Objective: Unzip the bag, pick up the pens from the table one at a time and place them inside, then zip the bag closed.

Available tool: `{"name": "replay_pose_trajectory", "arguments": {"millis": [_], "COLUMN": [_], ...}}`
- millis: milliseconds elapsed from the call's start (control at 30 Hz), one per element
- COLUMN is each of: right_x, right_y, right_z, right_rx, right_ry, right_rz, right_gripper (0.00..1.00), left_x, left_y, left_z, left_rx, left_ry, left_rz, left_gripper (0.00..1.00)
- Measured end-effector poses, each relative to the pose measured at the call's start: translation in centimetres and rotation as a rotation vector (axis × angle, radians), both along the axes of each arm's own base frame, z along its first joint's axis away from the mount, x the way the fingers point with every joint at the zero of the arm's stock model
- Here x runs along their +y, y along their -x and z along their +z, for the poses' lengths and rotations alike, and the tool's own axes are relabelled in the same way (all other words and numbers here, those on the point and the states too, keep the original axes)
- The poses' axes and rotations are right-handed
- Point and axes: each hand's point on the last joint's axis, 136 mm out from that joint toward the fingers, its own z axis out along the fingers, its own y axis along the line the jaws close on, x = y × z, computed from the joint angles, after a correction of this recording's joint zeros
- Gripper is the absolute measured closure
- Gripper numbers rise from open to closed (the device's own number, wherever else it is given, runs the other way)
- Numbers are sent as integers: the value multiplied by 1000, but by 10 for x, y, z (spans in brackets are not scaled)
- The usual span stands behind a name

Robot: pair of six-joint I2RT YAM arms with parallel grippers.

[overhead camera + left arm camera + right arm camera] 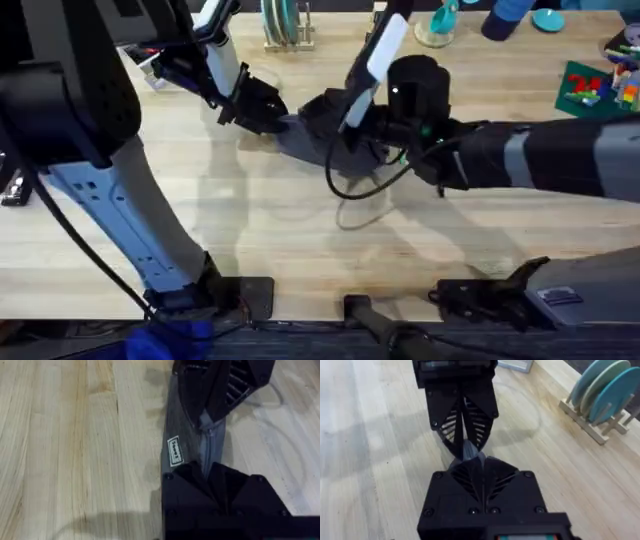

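Observation:
The grey-blue bag (305, 140) is held above the light wooden table (250, 230), far of the middle, squeezed between the two grippers. My left gripper (272, 112) is shut on one end of the bag (179, 435), its fingers (192, 482) meeting over the fabric. Facing it, my right gripper (328, 112) is shut at the zipper (211, 450), pinching what looks like the pull between its fingertips (492, 472). A small piece of the bag (468, 452) shows between the two sets of fingers. The pens are out of view.
A wooden dish rack with teal plates (285, 25) stands at the table's far edge behind the bag, also seen as the rack (600, 400). Toy bricks on a green plate (595, 85) sit at the far right. A black cable (360, 190) loops under the right arm.

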Motion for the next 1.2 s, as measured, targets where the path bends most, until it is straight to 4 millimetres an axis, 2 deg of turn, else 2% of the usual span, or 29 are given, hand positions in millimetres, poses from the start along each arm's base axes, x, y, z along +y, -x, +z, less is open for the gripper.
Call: {"name": "replay_pose_trajectory", "arguments": {"millis": [433, 900, 967, 1100, 1200], "right_x": [17, 17, 17, 20, 20], "right_y": [-7, -7, -8, -11, -11], "right_z": [1, 1, 2, 9, 9], "right_rx": [-2, -1, -3, -18, -17], "right_ry": [-2, -2, -6, -19, -21], "right_rz": [20, 21, 18, 17, 16], "right_gripper": [969, 959, 782, 305, 85], "left_x": [0, 0, 0, 0, 0], "left_y": [0, 0, 0, 0, 0], "left_z": [0, 0, 0, 0, 0], "left_rx": [0, 0, 1, 2, 2], "left_ry": [0, 0, 0, 0, 0], "left_rz": [0, 0, 0, 0, 0], "left_gripper": [959, 959, 959, 959, 959]}}
